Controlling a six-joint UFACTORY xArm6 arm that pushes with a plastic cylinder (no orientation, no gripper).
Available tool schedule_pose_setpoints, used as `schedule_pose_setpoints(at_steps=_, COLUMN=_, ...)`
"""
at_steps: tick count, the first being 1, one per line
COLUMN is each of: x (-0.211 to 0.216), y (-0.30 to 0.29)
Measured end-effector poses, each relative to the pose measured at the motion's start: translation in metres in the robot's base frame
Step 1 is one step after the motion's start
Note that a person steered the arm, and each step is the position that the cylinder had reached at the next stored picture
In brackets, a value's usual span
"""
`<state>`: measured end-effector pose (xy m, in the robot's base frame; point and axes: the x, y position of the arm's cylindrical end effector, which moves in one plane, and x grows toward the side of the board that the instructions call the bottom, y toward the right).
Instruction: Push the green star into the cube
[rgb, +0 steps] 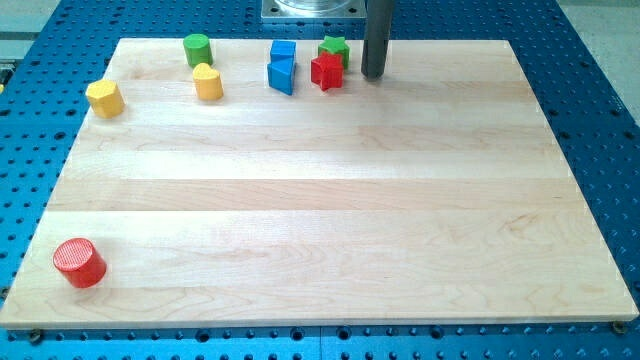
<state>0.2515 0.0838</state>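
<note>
A green star (335, 48) lies near the view's top edge of the wooden board, touching a red star (326, 71) just below it. A blue cube (283, 51) sits to the view's left of the green star, a small gap apart. A blue wedge-shaped block (282, 75) lies right below the cube. My tip (373, 76) rests on the board just to the view's right of the two stars, close to them but apart.
A green cylinder (197, 48) and a yellow block (208, 82) lie at the top left. Another yellow block (105, 98) is near the left edge. A red cylinder (79, 263) sits at the bottom left corner. The board (320, 230) lies on a blue perforated table.
</note>
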Motion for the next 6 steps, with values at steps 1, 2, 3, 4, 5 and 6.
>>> schedule_pose_setpoints(at_steps=1, x=-0.005, y=-0.015)
schedule_pose_setpoints(at_steps=2, x=0.07, y=-0.044)
schedule_pose_setpoints(at_steps=3, x=0.101, y=-0.054)
schedule_pose_setpoints(at_steps=4, x=0.041, y=-0.023)
schedule_pose_setpoints(at_steps=5, x=-0.022, y=-0.023)
schedule_pose_setpoints(at_steps=6, x=-0.031, y=-0.048)
